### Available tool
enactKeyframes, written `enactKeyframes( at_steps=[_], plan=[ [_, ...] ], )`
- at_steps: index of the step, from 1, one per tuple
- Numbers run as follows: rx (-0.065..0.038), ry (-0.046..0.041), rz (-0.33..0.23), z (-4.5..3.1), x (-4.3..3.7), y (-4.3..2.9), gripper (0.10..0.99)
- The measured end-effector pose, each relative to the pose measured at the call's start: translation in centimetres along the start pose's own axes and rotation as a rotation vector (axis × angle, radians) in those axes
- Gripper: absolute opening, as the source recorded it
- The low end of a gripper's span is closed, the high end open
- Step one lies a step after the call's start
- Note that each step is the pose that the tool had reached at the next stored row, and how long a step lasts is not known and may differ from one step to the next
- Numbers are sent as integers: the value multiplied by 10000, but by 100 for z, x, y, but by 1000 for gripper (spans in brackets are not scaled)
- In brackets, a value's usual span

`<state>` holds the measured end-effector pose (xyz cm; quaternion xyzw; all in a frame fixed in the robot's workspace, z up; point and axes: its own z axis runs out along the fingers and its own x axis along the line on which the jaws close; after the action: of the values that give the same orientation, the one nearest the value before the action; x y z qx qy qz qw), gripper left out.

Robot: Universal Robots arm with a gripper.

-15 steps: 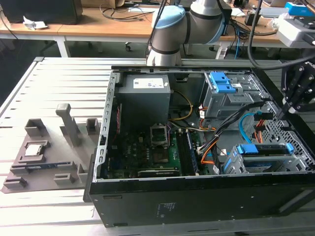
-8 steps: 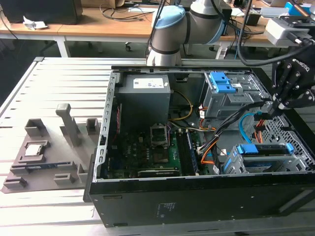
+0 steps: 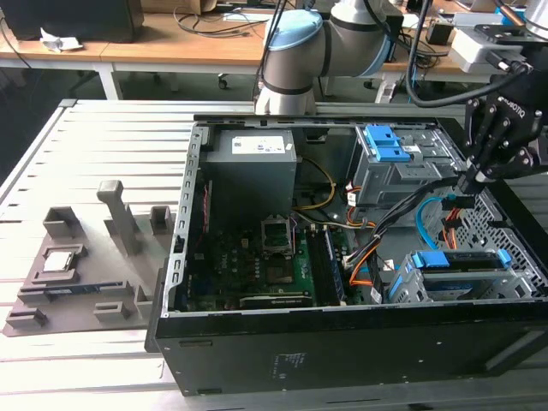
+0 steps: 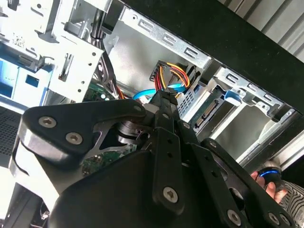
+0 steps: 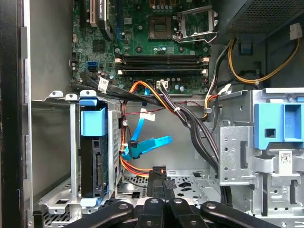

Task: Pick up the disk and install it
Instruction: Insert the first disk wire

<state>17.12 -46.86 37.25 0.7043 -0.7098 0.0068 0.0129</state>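
The disk [image 3: 458,261] sits in the lower drive bay at the front right corner of the open computer case [image 3: 342,360], its blue bracket along the top. In the first wrist view the disk [image 5: 92,164] stands on edge in that bay under a blue tab. The second wrist view shows its connector end [image 4: 207,115]. My gripper [image 3: 469,181] hangs inside the case above and behind the disk, apart from it. Its fingers [image 5: 159,183] are pressed together, shut. A black plug with red, yellow and orange wires [image 4: 171,76] lies just past the fingertips [image 4: 164,102].
A blue-topped grey drive cage [image 3: 390,158] stands at the case's back right. Loose black and orange cables [image 5: 190,123] and a blue data cable [image 5: 147,145] cross between both bays. The motherboard [image 3: 257,265] and power supply [image 3: 253,163] lie leftward. A grey fixture with a square chip [image 3: 58,259] rests outside.
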Motion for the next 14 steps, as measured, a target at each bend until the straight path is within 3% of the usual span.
enactKeyframes(
  at_steps=[2, 3, 6, 7, 9, 10, 14],
  plan=[
    [0, 1, 0, 0, 0, 0, 114],
    [0, 0, 0, 0, -1, 0, 235],
    [0, 3, 0, 0, -2, 0, 361],
    [1, 109, 1, 5, -10, 0, 361],
    [4, 485, 4, 22, -43, 3, 361],
    [4, 538, 5, 41, -46, 4, 361],
    [4, 568, 5, 131, -64, 3, 361]
  ],
)
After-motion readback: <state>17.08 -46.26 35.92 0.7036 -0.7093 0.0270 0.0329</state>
